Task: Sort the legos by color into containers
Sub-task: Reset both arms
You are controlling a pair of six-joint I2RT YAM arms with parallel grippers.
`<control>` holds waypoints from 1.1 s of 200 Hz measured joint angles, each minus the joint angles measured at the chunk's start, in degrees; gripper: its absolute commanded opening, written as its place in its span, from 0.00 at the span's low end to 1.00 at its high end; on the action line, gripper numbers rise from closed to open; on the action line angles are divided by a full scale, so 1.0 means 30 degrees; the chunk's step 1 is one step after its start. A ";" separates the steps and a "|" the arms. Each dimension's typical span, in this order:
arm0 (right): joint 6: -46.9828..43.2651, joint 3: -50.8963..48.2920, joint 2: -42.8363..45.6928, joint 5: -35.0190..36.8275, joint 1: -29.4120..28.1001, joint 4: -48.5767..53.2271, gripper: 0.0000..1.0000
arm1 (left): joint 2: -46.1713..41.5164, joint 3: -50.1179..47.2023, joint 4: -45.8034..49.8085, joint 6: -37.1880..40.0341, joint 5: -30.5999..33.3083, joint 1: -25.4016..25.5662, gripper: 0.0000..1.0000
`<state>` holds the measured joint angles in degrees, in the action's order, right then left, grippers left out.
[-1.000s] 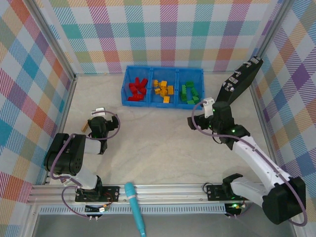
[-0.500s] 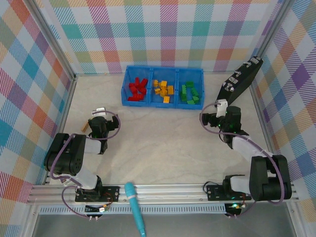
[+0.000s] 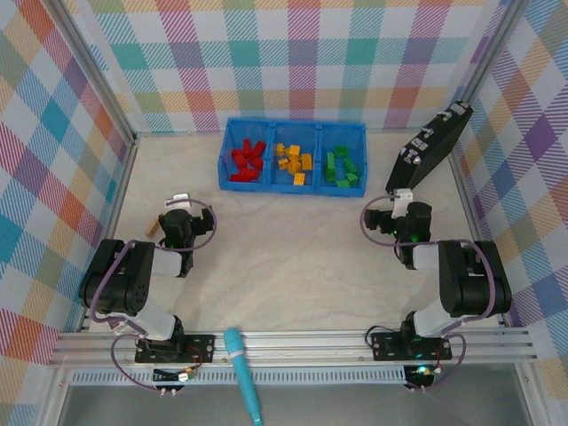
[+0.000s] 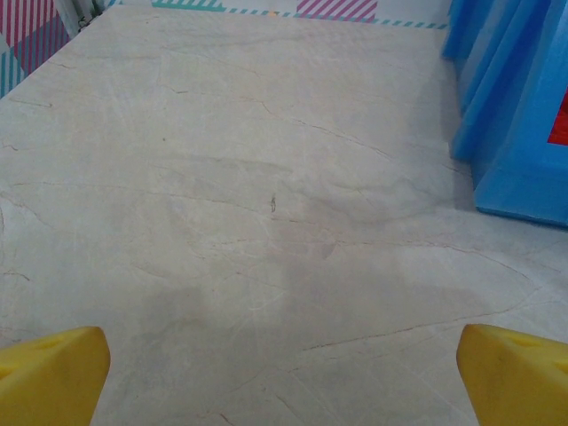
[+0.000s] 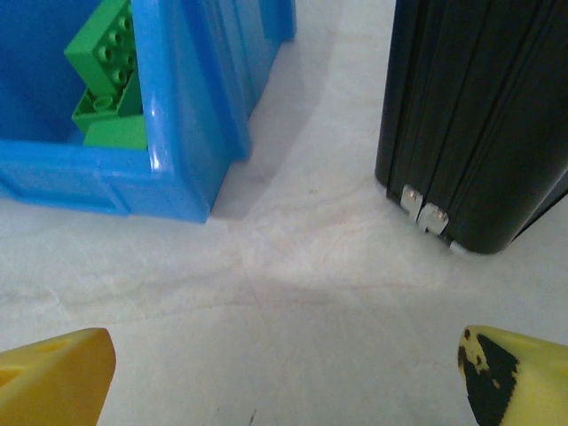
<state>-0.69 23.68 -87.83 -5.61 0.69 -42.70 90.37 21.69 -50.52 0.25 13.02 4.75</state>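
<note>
A teal marker (image 3: 242, 373) lay across the near rail (image 3: 311, 342), well short of the blue bin (image 3: 293, 190). On the desk (image 3: 284, 257), the left claw (image 4: 284, 377) stood wide with nothing between its yellow fingertips (image 4: 49, 373). It sat short of the bin's left corner and apart from it. A small wooden block (image 3: 152, 229) lay just beside that arm. The right claw (image 5: 284, 382) also gaped wide and empty, short of the bin's right corner, with bare desk between.

All the bricks lay inside the bin, well apart from both claws. The red bricks (image 3: 247, 162) filled its left compartment, the yellow-orange bricks (image 3: 293, 162) the middle and the green bricks (image 3: 343, 167) the right. Each colour made a loose heap of studded blocks. A black case (image 3: 430, 146) stood tilted just right of the bin, near the right claw.
</note>
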 measured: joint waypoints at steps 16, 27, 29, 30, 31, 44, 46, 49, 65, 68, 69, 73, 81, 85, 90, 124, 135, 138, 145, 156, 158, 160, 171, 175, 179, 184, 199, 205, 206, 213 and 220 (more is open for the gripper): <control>0.0000 0.0000 0.0000 0.0168 0.0000 -0.0408 0.99 | 0.0000 0.0000 0.0000 -0.0007 0.0000 0.0000 1.00; 0.0000 0.0000 0.0000 0.0211 0.0000 -0.0546 0.99 | 0.0000 0.0000 0.0000 0.0000 -0.0007 0.0000 1.00; 0.0000 0.0000 0.0000 0.0211 0.0000 -0.0554 0.99 | 0.0000 0.0000 0.0000 -0.0007 -0.0007 0.0000 1.00; 0.0000 0.0000 0.0000 0.0219 0.0000 -0.0554 0.99 | 0.0000 0.0000 0.0000 -0.0007 0.0000 0.0000 1.00; 0.0000 0.0000 0.0000 0.0219 0.0000 -0.0554 0.99 | 0.0000 0.0000 0.0000 0.0000 0.0000 0.0000 1.00; 0.0000 0.0000 0.0000 0.0226 0.0000 -0.0590 0.99 | 0.0000 0.0000 0.0000 -0.0007 -0.0007 0.0000 1.00; 0.0000 0.0000 0.0000 0.0226 0.0000 -0.0597 0.99 | 0.0000 0.0000 0.0000 -0.0007 -0.0007 0.0000 1.00; 0.0000 0.0000 0.0000 0.0226 0.0000 -0.0612 0.99 | 0.0000 0.0007 0.0007 -0.0007 -0.0007 0.0000 1.00; 0.0000 0.0000 0.0000 0.0226 0.0000 -0.0634 0.99 | 0.0000 0.0007 0.0000 -0.0007 -0.0007 0.0000 1.00; 0.0000 0.0000 0.0000 0.0226 0.0000 -0.0634 0.99 | 0.0000 0.0000 0.0007 -0.0007 -0.0007 0.0000 1.00; 0.0000 0.0000 0.0000 0.0226 0.0000 -0.0634 0.99 | 0.0000 0.0007 0.0000 0.0000 -0.0015 0.0000 1.00; 0.0000 0.0000 0.0000 0.0226 0.0000 -0.0634 0.99 | 0.0000 0.0007 0.0000 -0.0007 -0.0007 0.0000 1.00; 0.0000 0.0000 0.0000 0.0226 0.0000 -0.0634 0.99 | 0.0000 0.0007 0.0007 -0.0007 -0.0015 0.0000 1.00; 0.0000 0.0000 0.0000 0.0226 0.0000 -0.0634 0.99 | 0.0000 0.0007 0.0000 0.0000 -0.0015 0.0000 1.00; 0.0000 0.0000 0.0000 0.0226 0.0000 -0.0634 0.99 | 0.0000 0.0007 0.0000 -0.0007 -0.0015 0.0000 1.00; 0.0000 0.0000 0.0000 0.0459 -0.0117 -0.0641 0.99 | 0.0000 0.0007 0.0007 -0.0007 -0.0029 0.0000 1.00; 0.0000 0.0000 0.0000 0.0590 -0.0175 -0.0648 0.99 | 0.0000 0.0000 0.0007 -0.0007 -0.0036 0.0000 1.00; 0.0000 0.0000 0.0000 0.0605 -0.0197 -0.0648 0.99 | 0.0000 0.0007 0.0007 -0.0007 -0.0029 0.0000 1.00; 0.0000 0.0000 0.0000 0.0656 -0.0219 -0.0670 0.99 | 0.0000 0.0007 0.0007 -0.0007 -0.0029 0.0000 1.00; 0.0000 0.0000 0.0000 0.0714 -0.0233 -0.0721 0.99 | 0.0000 0.0007 0.0007 -0.0007 -0.0036 0.0000 1.00; 0.0000 0.0000 0.0000 0.0714 -0.0240 -0.0736 0.99 | 0.0000 0.0007 0.0007 0.0000 -0.0029 0.0000 1.00; 0.0000 0.0000 0.0000 0.0721 -0.0233 -0.0750 0.99 | 0.0000 0.0007 0.0000 -0.0007 -0.0036 0.0000 1.00; 0.0000 0.0000 0.0000 0.0721 -0.0240 -0.0772 0.99 | 0.0000 0.0007 0.0007 -0.0007 -0.0036 0.0000 1.00; 0.0000 0.0000 0.0000 0.0721 -0.0240 -0.0772 0.99 | 0.0000 0.0007 0.0000 -0.0007 -0.0036 0.0000 1.00; 0.0000 0.0000 0.0000 0.0729 -0.0233 -0.0772 0.99 | 0.0000 0.0007 0.0007 0.0000 -0.0036 0.0000 1.00; 0.0000 0.0000 0.0000 0.0729 -0.0240 -0.0772 0.99 | 0.0000 0.0007 0.0000 -0.0007 -0.0036 0.0000 1.00; 0.0000 0.0000 0.0000 0.0729 -0.0240 -0.0772 0.99 | 0.0000 0.0007 0.0007 -0.0007 -0.0029 0.0000 1.00; 0.0000 0.0000 0.0000 0.0729 -0.0233 -0.0765 0.99 | 0.0000 0.0007 0.0000 -0.0007 -0.0036 0.0000 1.00; 0.0000 0.0000 0.0000 0.0729 -0.0233 -0.0765 0.99 | 0.0000 0.0007 0.0000 -0.0007 -0.0036 0.0000 1.00; 0.0007 0.0000 0.0000 0.0729 -0.0233 -0.0765 0.99 | 0.0000 0.0007 0.0007 -0.0007 -0.0036 0.0000 1.00; 0.0007 0.0000 0.0000 0.0729 -0.0233 -0.0765 0.99 | 0.0000 0.0007 0.0007 -0.0007 -0.0036 0.0000 1.00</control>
<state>-0.67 23.68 -87.83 -3.42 -0.01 -44.99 90.37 21.71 -50.50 0.23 12.91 4.75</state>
